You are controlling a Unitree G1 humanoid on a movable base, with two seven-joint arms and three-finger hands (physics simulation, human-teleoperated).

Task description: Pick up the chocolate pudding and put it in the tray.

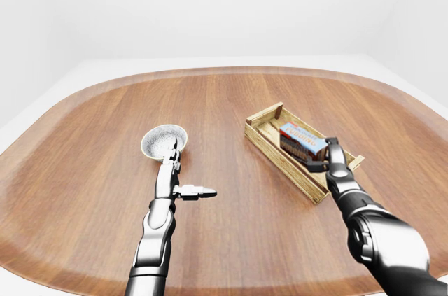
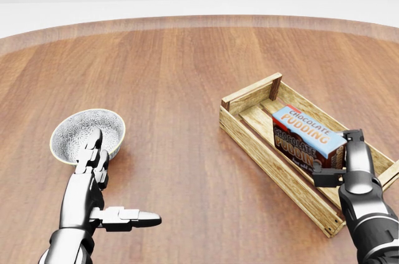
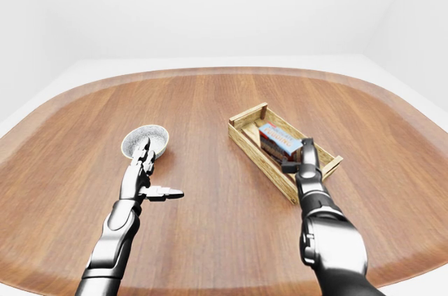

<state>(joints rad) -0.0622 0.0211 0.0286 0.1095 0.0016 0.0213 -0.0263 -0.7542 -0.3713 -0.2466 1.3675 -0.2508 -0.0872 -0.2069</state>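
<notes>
While the chocolate pudding (image 2: pixel 308 137) box hangs just above the wooden tray (image 2: pixel 249 135), the right hand (image 2: pixel 344 165) grips the box's near end.
Left of the tray: patterned bowl (image 2: pixel 78 133) on the table (image 2: pixel 181 77), left hand (image 2: pixel 103 189) just below it, fingers spread, holding nothing. At the tray: right-hand fingers (image 2: pixel 354 142) clamped on the pudding.

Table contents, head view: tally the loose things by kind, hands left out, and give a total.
Pudding boxes: 1, the chocolate pudding, held over the tray
Wooden trays: 1, the tray
Bowls: 1, the patterned bowl
Total: 3
</notes>
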